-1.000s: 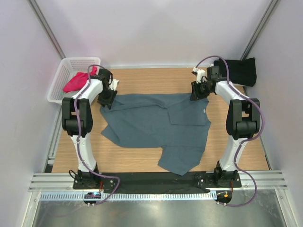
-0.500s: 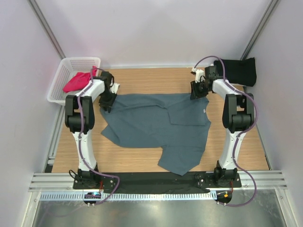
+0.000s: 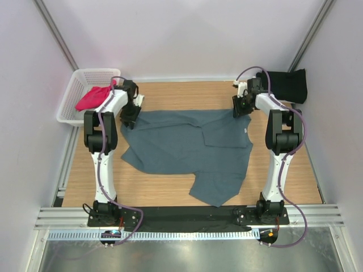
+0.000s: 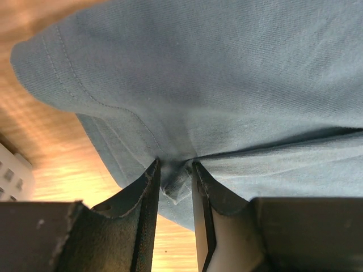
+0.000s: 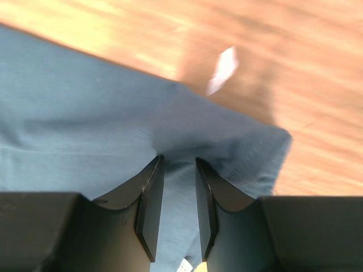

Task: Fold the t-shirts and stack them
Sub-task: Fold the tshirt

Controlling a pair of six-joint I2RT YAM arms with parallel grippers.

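**Finding 1.** The slate blue-grey t-shirt (image 3: 187,148) was found spread across the middle of the wooden surface (image 3: 181,92). It lay mostly flat, with one panel folded over its right half and a lobe trailing towards the arm bases.

**Finding 2.** The left pincer (image 3: 129,118) was set at the shirt's far left corner. In the left wrist view its fingers (image 4: 144,218) were seen drawn close together, with a bunched fold of the shirt's hemmed edge clamped between them.

**Finding 3.** The right pincer (image 3: 241,106) was set at the shirt's far right corner. In the right wrist view its fingers (image 5: 151,198) were likewise drawn close, with the blue-grey cloth clamped between them just inside the corner. Creases were seen running to the grip.

**Finding 4.** Both corners were held close to the surface. Whether they were lifted clear of it could not be told.

**Finding 5.** A black t-shirt (image 3: 287,85) was noted beyond the blue-grey shirt's far right corner, against the right wall and apart from it.

**Finding 6.** A magenta-pink t-shirt (image 3: 91,98) was noted crumpled in the white mesh basket (image 3: 96,71). The basket stood beyond the shirt's far left corner, off the surface's edge.
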